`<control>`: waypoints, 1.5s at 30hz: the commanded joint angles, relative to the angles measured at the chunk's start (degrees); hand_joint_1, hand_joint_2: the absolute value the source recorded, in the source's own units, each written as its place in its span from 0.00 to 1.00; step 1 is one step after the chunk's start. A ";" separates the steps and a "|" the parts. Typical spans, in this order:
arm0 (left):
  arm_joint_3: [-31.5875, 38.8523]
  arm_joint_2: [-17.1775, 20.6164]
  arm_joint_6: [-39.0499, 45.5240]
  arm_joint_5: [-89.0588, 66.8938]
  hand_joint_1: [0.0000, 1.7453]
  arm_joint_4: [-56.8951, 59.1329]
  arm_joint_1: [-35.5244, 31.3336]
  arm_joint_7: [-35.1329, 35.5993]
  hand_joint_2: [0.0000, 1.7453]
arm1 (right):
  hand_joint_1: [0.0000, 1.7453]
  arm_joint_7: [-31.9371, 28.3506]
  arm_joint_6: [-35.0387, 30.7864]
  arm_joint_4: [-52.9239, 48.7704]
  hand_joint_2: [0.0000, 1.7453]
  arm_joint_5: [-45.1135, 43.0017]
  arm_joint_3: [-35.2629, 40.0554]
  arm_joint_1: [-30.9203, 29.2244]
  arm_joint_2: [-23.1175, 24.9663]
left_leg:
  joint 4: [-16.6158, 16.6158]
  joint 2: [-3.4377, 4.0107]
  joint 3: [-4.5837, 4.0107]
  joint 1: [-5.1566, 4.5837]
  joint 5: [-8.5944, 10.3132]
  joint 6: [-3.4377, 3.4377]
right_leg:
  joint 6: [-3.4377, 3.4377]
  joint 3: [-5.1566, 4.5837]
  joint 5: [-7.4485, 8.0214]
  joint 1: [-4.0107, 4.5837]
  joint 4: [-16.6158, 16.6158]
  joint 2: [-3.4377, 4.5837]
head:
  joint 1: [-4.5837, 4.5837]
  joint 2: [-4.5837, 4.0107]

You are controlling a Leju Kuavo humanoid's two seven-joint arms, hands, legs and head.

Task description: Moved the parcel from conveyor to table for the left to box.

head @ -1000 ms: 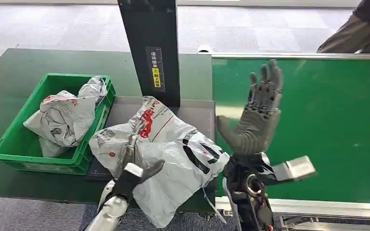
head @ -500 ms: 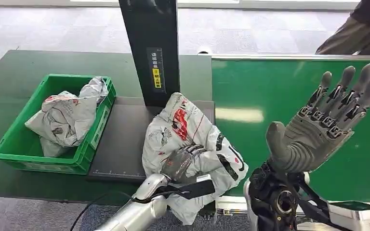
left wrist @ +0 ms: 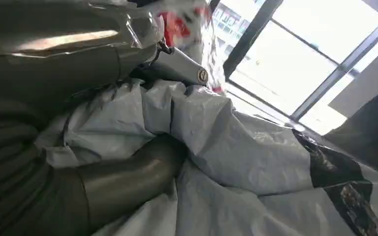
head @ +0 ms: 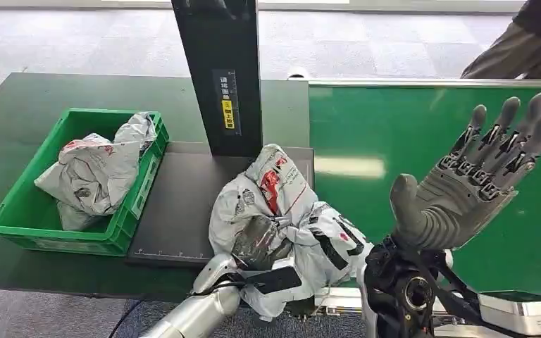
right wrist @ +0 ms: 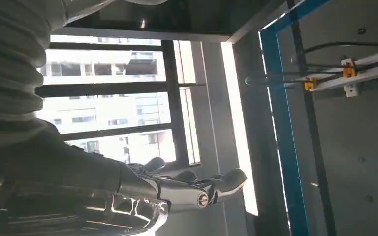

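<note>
On the dark plate at the near table edge, beside the conveyor (head: 430, 134): a crumpled grey parcel (head: 282, 204), bunched up and gripped from above by the left hand (head: 257, 243), fingers clamped into the plastic. Compared with half a second ago, sits a little lower and further toward the robot, with its lower folds now spilling over the table's near edge next to the right wrist. A second ago, lay spread flatter and wider across the plate, with the left hand only at its near-left corner.

In the left wrist view, thumb (left wrist: 128, 172) pressed into grey plastic folds.

Over the green belt, right hand (head: 465, 183) raised palm-up, fingers spread apart, holding nothing; hardly shifted since half a second ago, though a second ago stood further left and closer to the parcel.

To the left, a green crate (head: 14, 211) on the dark green table (head: 14, 105), already holding another grey parcel bag (head: 95, 169). Between crate and parcel, bare plate. Behind the parcel, a black upright post (head: 222, 70) with a yellow-marked label. At the far right corner, part of a person (head: 521, 42) in dark clothing beyond the belt.
</note>
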 commanded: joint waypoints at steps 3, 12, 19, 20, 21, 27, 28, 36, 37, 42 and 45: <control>6.48 12.08 3.92 17.86 1.00 -65.29 17.07 -1.87 1.00 | 0.00 0.22 -2.67 1.93 1.00 0.07 -1.93 0.63 -2.78 | 0.05 0.40 -0.14 0.09 -0.09 -0.04 | -0.08 -0.22 0.03 0.10 0.01 0.31 | 0.00 0.00; 21.17 11.77 12.68 26.29 1.00 -65.32 10.85 -1.87 1.00 | 0.00 0.22 -2.87 4.39 1.00 0.60 -1.76 -0.04 -1.57 | -0.01 0.32 -0.16 0.17 -0.06 -0.07 | -0.09 -0.20 0.01 0.18 -0.02 0.23 | 0.00 0.00; 29.97 12.54 11.94 23.19 1.00 -38.63 -3.20 -1.87 1.00 | 0.00 0.22 -2.53 5.10 1.00 1.08 -1.08 0.11 -1.43 | -0.09 0.01 -0.06 0.15 0.09 -0.10 | -0.13 -0.03 0.01 0.17 -0.04 -0.08 | 0.00 0.00; 30.32 12.92 11.10 20.70 1.00 -34.02 -5.18 0.02 1.00 | 0.00 0.22 -2.24 5.28 1.00 1.09 -1.11 0.11 -1.46 | -0.12 0.07 -0.04 0.17 0.11 -0.10 | -0.15 -0.03 0.05 0.19 -0.07 -0.07 | -0.02 0.00; 31.65 13.48 10.59 14.54 1.00 -21.63 -11.08 3.98 1.00 | 0.00 0.22 -1.22 5.95 1.00 0.82 -1.12 -0.20 -1.44 | -0.15 0.02 0.03 0.13 0.11 -0.09 | -0.14 0.03 0.03 0.15 -0.09 -0.09 | 0.00 0.00; 33.09 16.77 12.68 0.44 1.00 7.44 -22.90 16.86 1.00 | 0.00 0.22 1.73 9.61 1.00 1.49 -2.02 -2.47 -0.15 | -0.12 -0.16 0.09 0.11 0.22 -0.11 | -0.14 0.14 0.07 0.13 -0.05 -0.25 | 0.02 0.00; 33.09 16.77 12.68 0.44 1.00 7.44 -22.90 16.86 1.00 | 0.00 0.22 1.73 9.61 1.00 1.49 -2.02 -2.47 -0.15 | -0.07 0.11 0.07 0.14 0.14 -0.12 | -0.14 0.05 0.11 0.16 -0.03 0.04 | 0.00 0.00; 24.89 22.63 0.38 -21.37 1.00 16.98 -22.25 62.28 1.00 | 0.00 0.22 4.51 12.23 1.00 1.51 -1.59 -3.03 -1.06 | -0.09 0.50 0.08 0.15 0.11 -0.16 | -0.27 -0.07 0.21 0.18 -0.03 0.40 | 0.00 0.00; 25.58 23.23 0.63 -21.40 1.00 16.70 -21.65 63.14 1.00 | 0.00 0.22 4.53 12.54 1.00 1.84 -1.90 -3.03 -0.86 | -0.15 0.62 0.16 0.13 0.08 -0.17 | -0.27 -0.02 0.23 0.16 -0.07 0.53 | 0.02 0.00; 27.75 23.70 3.42 -21.30 1.00 15.95 -21.63 62.38 1.00 | 0.00 0.22 4.80 12.81 1.00 2.48 -2.85 -2.91 -0.45 | -0.27 0.87 0.38 0.11 0.07 -0.26 | -0.31 0.07 0.26 0.15 -0.10 0.74 | 0.00 0.00; 33.00 24.68 9.78 -19.33 1.00 14.81 -22.96 57.29 1.00 | 0.00 0.22 4.56 12.91 1.00 3.31 -3.75 -2.48 -0.46 | -0.32 0.92 0.50 0.14 0.06 -0.31 | -0.34 0.09 0.28 0.18 -0.09 0.82 | 0.00 0.00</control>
